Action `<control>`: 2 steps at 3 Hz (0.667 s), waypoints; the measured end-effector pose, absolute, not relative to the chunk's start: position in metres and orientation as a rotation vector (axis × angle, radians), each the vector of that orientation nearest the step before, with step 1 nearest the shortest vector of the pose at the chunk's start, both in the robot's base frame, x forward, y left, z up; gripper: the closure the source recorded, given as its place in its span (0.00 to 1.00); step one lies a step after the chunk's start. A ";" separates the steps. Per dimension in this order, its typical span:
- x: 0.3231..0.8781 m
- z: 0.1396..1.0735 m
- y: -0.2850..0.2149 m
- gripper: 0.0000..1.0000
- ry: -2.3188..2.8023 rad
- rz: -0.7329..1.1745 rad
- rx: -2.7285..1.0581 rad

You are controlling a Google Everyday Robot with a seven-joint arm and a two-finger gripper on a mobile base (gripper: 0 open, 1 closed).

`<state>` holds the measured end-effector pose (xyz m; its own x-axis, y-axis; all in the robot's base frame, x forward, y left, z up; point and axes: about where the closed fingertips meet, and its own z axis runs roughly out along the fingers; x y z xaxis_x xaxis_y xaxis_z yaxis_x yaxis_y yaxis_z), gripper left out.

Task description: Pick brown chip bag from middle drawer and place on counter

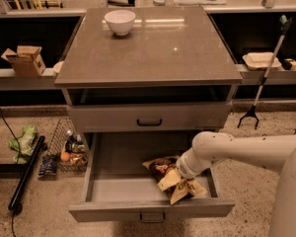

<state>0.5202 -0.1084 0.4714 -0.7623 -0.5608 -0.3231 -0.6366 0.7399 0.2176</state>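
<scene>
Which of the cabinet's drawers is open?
The middle drawer, the lowest one in view, is pulled out with the brown chip bag on its floor and the gripper at the bag. The drawer front above it is shut, showing only its handle.

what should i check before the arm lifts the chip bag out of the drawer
1. Is the middle drawer pulled open: ok.
2. Is the gripper down in the drawer at the brown chip bag: ok.
3. Is there a firm hold on the bag: cannot tell.
4. Is the bag off the drawer floor: not ok, it lies at the front right.
5. Is the drawer above shut, out of the lift path: ok.
6. Is there room on the counter: ok, only the white bowl shows on it, at the back left.
</scene>
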 end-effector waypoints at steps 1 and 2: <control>0.524 0.457 -0.110 0.02 2.734 0.458 -0.920; 0.524 0.447 -0.111 0.20 2.753 0.454 -0.917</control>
